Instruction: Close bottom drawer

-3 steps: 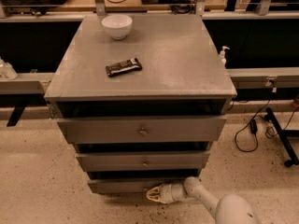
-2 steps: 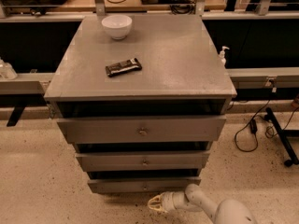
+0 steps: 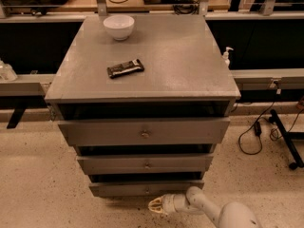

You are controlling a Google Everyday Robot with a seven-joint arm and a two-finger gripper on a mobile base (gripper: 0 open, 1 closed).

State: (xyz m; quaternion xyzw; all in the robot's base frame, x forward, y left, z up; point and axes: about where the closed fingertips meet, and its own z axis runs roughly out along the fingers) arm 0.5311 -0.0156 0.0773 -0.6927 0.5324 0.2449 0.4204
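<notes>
Down by the speckled floor [image 3: 42, 184], at the near foot of the grey cabinet [image 3: 190, 65], my gripper [image 3: 156, 205] hangs just in front of the bottom drawer [image 3: 118, 189], a little right of its centre and lower than its front edge. It is closed up, but I cannot tell whether it touches the wood. That drawer is the lowest and narrowest-looking of three: a flat grey wooden front with a small round knob in the middle and a dark gap above it. Over it sit the middle drawer [image 3: 180, 163] and the wide top drawer [image 3: 95, 132], each with its own dark gap above. On the cabinet top, a white bowl [image 3: 118, 26] stands at the far left and a dark wrapped snack bar [image 3: 125, 68] lies nearer.
</notes>
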